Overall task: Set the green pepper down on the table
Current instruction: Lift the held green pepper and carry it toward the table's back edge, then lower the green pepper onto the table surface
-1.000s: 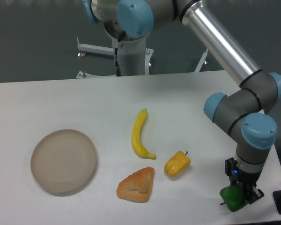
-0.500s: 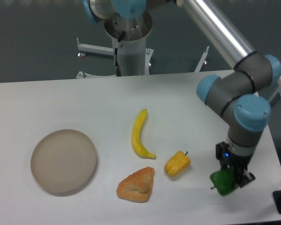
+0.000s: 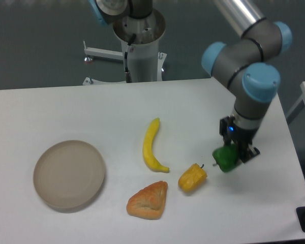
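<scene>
Since the earlier frames the hand (image 3: 235, 154) has carried the green pepper (image 3: 225, 158) up and left from the near right table (image 3: 66, 107) edge; it now hangs just right of the yellow pepper (image 3: 192, 177), clear of the surface. Hand clenched on the green pepper. Round beige plate (image 3: 68, 174), far left of the yellow pepper, holds nothing. Green pepper: glossy, bright, lumpy. Pastry (image 3: 148, 200) and banana (image 3: 152, 145) unmoved.
</scene>
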### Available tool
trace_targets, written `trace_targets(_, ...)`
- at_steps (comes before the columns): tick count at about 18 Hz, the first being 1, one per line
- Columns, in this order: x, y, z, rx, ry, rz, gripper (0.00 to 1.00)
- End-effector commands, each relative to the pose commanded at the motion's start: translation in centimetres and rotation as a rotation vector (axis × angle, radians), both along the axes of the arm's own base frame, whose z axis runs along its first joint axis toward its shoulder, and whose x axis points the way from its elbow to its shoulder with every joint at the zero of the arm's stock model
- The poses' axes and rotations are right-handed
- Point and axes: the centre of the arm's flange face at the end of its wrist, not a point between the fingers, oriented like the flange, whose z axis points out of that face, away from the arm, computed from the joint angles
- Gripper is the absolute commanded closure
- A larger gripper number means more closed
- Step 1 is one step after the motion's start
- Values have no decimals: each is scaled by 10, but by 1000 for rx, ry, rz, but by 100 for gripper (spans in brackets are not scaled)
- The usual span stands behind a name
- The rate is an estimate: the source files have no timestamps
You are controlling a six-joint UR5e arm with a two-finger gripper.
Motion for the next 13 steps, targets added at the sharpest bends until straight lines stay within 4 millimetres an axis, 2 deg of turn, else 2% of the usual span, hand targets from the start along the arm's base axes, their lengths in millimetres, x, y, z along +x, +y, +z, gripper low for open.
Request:
trace_targets(3, -8, -32, -23, -29, -32, -50, 67)
trace_targets(5, -15, -50, -32, -24, -48, -77, 67)
trace_targets(8, -26, -74, -51, -9, -90, -38, 67)
trace_targets(10, -35, -84, -53, 22, -112, -12, 67)
trace_targets(13, -34, -92, -65, 27, -142, 5, 67)
